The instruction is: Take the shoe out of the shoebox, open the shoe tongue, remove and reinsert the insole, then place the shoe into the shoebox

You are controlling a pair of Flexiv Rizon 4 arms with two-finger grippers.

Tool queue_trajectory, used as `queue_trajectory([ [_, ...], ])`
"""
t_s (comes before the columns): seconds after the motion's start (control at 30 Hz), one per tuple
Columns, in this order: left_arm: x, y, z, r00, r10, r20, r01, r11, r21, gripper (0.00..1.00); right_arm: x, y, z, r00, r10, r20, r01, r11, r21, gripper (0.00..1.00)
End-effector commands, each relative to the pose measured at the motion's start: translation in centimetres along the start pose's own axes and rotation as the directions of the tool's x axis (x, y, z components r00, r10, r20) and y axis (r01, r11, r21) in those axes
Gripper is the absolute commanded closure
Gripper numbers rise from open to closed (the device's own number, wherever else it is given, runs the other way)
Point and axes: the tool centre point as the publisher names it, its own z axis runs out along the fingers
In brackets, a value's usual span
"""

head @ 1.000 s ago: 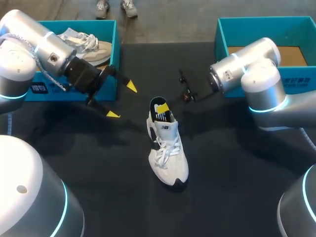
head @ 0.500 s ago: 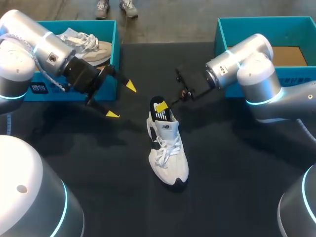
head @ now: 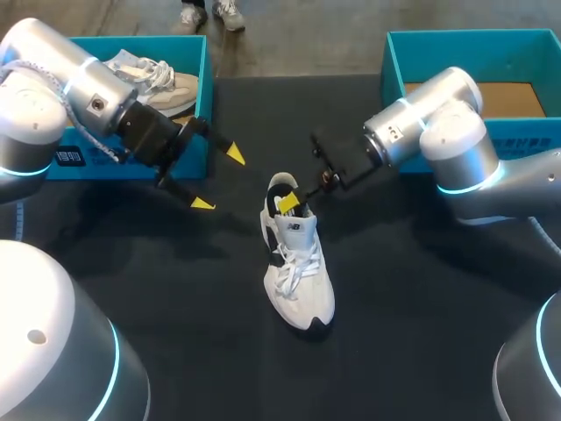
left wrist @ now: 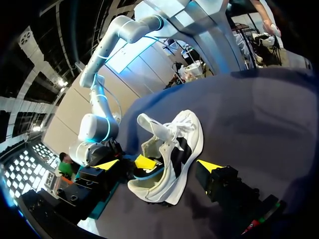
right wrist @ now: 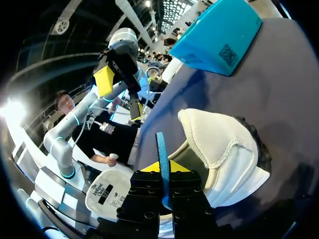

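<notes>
left pincer [head: 217, 179] agape by shoebox [head: 204, 79] edge, clear of shoe [head: 298, 263] | right pincer [right wrist: 163, 167] seemingly clamps insole [right wrist: 161, 147] edge

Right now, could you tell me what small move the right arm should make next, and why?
Probably lift the right gripper slightly, drawing the insole out of the shoe: its fingers pinch the insole's edge at the heel opening, while the left gripper hangs open nearby.

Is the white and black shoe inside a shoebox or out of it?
Out: the shoe stands on its sole on the black table.
</notes>
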Motion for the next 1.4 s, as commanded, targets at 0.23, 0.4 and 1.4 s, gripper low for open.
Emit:
queue_trajectory([
  [0.23,0.3,0.0,0.0,1.000,-0.001,0.002,0.001,1.000,0.002,0.00,0.2,-1.0,1.0,1.000,0.021,0.005,-0.021,0.999,0.039,1.00],
  [0.4,0.5,-0.1,0.1,1.000,-0.004,0.002,0.004,1.000,0.004,0.00,0.2,-1.6,1.0,0.999,0.033,0.008,-0.033,0.998,0.045,1.00],
  [1.4,0.4,-0.2,-0.1,1.000,0.003,0.003,-0.003,1.000,0.003,0.00,1.1,1.2,-0.1,0.996,-0.066,0.057,0.065,0.997,0.028,0.51],
])
